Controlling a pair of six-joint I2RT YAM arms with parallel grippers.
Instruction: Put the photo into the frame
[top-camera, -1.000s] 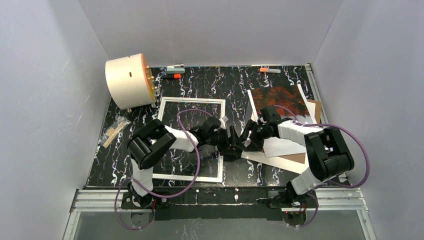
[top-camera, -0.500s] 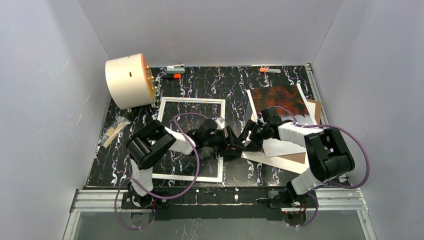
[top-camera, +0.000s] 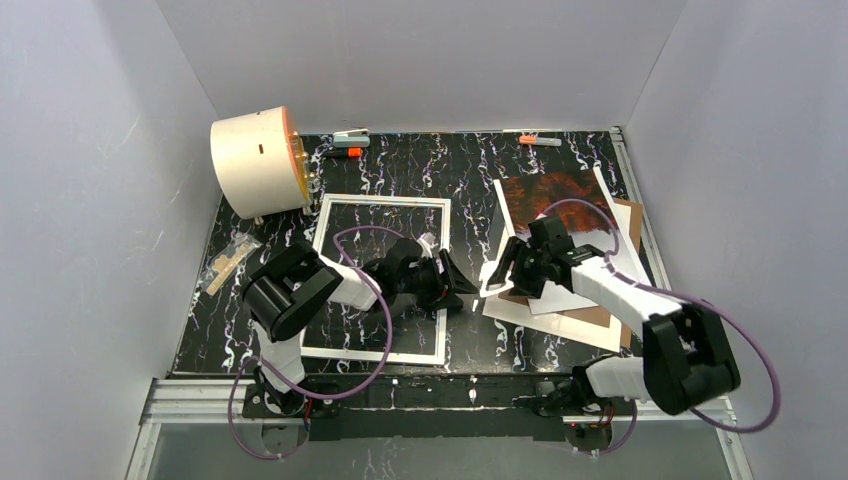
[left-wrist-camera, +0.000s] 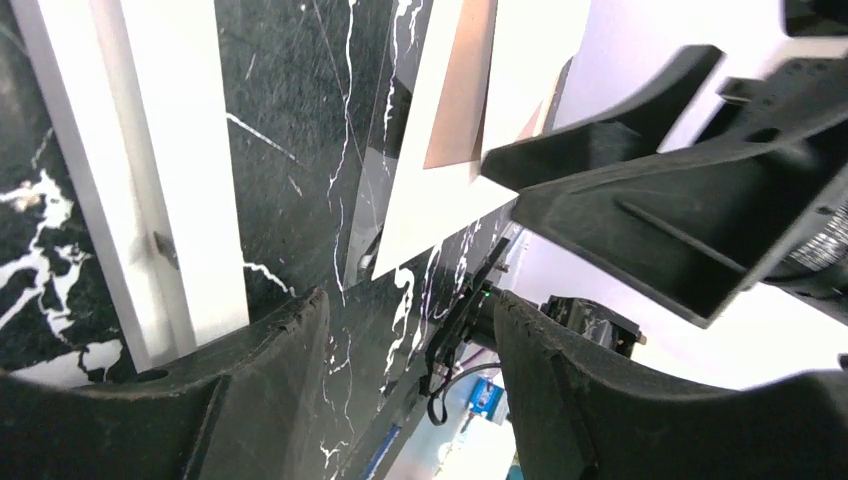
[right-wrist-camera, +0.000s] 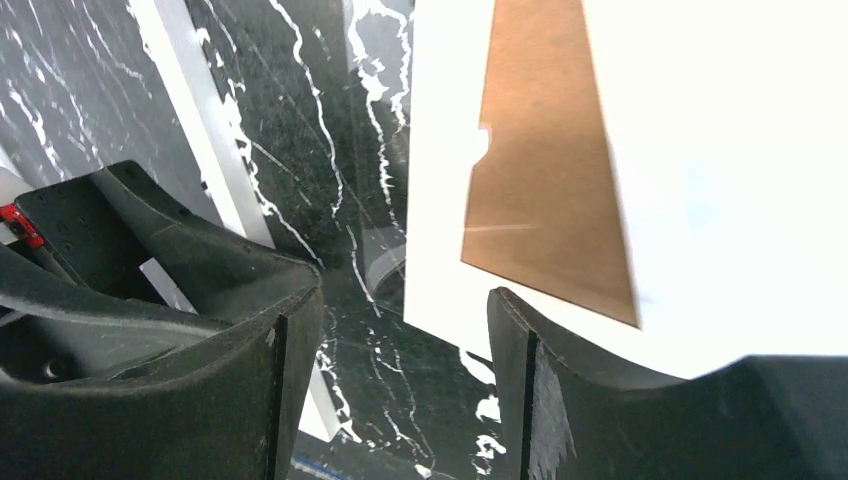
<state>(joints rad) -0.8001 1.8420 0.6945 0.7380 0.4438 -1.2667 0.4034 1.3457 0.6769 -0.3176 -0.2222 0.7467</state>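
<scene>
The photo (top-camera: 560, 192) lies at the right back of the table, red-orange half showing, its pale half running under my right arm. It rests on a white mat (top-camera: 560, 322) and a brown backing board (top-camera: 590, 316). The white frame (top-camera: 381, 203) lies flat left of centre. My left gripper (top-camera: 458, 281) hovers at the frame's right rail, open, only table between its fingers (left-wrist-camera: 410, 390). My right gripper (top-camera: 503, 270) faces it over the mat's left edge (right-wrist-camera: 440, 250), open and holding nothing (right-wrist-camera: 405, 390).
A cream drum-shaped object (top-camera: 258, 162) stands at the back left. Two orange-tipped clips (top-camera: 350, 138) (top-camera: 538, 140) lie along the back wall. A small brown piece (top-camera: 226, 262) lies at the left. White walls close in three sides.
The two grippers, nearly touching over the mat's corner, have drawn apart: the left pulled back towards the frame and narrowed slightly, the right shifted right as its elbow swung out.
</scene>
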